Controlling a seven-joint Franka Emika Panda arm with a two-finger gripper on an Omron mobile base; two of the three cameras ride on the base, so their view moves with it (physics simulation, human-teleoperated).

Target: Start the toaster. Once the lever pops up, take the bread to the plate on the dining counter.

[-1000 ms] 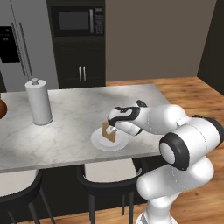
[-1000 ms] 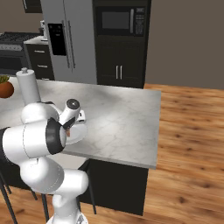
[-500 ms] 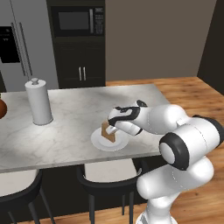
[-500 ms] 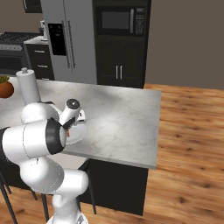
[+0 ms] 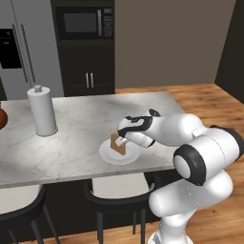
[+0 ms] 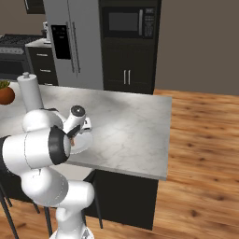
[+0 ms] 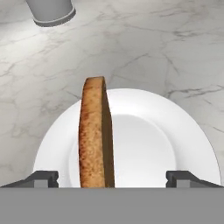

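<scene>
Bread [image 7: 95,135] (upright) — between parted fingertips [image 7: 41,178]

Paper towel roll [image 5: 42,112] upright, steel fridge [image 5: 21,47], built-in microwave [image 5: 84,22], black stools [image 5: 116,188]

The long pale grey-veined marble dining counter [image 6: 135,126] on its dark base runs across the middle of the frame. The white arm with dark joints bends over the counter's near left part, and its hand covers part of the round white plate [image 6: 84,143], much of which shows (the jaws cannot be made out). A tall white cylindrical paper-towel roll [image 6: 30,92] stands upright on the counter to the left. Behind stand a stainless-steel refrigerator [image 6: 74,42] and a dark built-in microwave [image 6: 127,21].
</scene>
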